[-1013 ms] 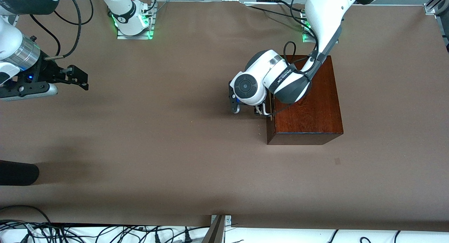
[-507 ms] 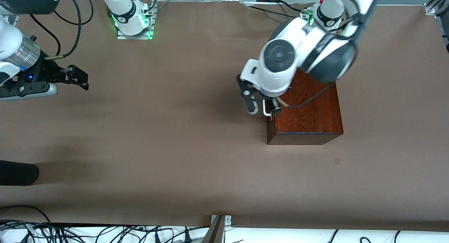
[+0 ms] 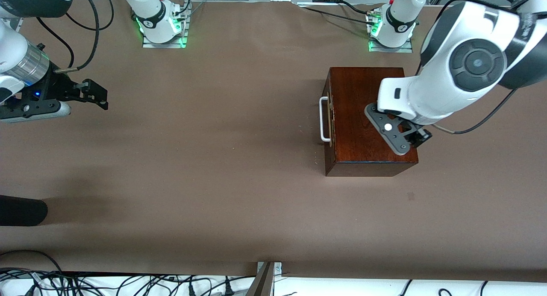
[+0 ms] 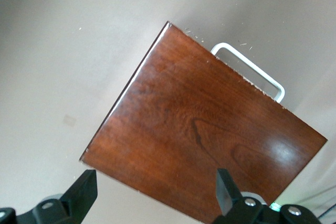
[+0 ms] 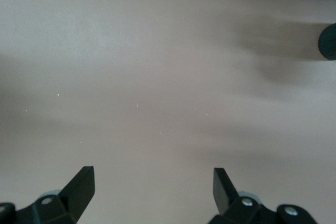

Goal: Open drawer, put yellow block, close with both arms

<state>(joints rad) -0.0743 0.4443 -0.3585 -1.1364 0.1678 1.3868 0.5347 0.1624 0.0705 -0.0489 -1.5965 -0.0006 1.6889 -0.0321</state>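
The mahogany box (image 3: 363, 116) stands on the brown table toward the left arm's end. Its drawer is shut, and the white bar handle (image 3: 323, 118) faces the right arm's end. My left gripper (image 3: 412, 141) hangs open and empty over the box's top, near the corner away from the handle. The left wrist view shows the box top (image 4: 205, 129) and handle (image 4: 252, 69) below the open left gripper (image 4: 156, 182). My right gripper (image 3: 98, 94) waits open and empty over bare table at the right arm's end, as its wrist view (image 5: 152, 179) shows. The yellow block is out of view.
A dark cylindrical object (image 3: 21, 210) lies at the table edge at the right arm's end, nearer the front camera; it also shows in the right wrist view (image 5: 328, 40). Green-lit base mounts (image 3: 162, 29) stand along the robots' edge. Cables (image 3: 128, 283) run along the near edge.
My left arm has lifted away from the drawer handle and swung up over the box top, toward its own end. The handle is now uncovered. The right arm has not moved.
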